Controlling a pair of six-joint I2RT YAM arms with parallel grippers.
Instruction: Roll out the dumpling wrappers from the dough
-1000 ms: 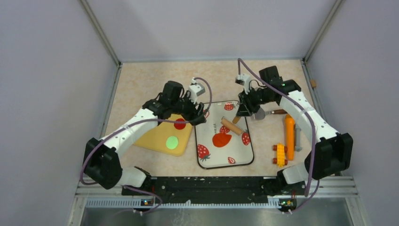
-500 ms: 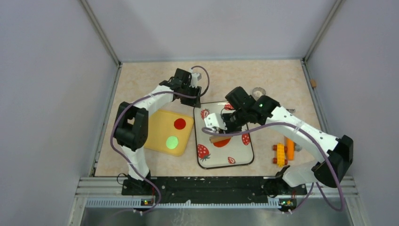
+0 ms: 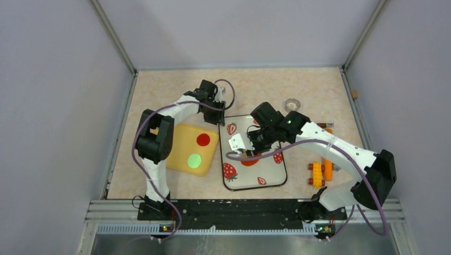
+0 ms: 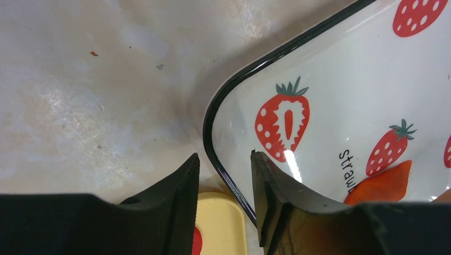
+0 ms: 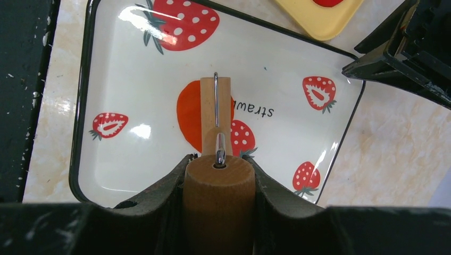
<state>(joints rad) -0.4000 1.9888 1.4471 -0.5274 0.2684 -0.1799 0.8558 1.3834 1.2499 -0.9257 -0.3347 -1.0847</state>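
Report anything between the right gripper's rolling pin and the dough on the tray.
Nothing visible does. The right gripper holds the rolling pin, whose roller end lies directly over the dough on the tray.

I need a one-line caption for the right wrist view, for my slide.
Right gripper clamps a wooden rolling pin over the orange-red dough on the strawberry-printed tray.

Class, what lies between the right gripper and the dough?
A wooden rolling pin: handle clamped in the right gripper, roller over the dough. The right wrist view shows it.
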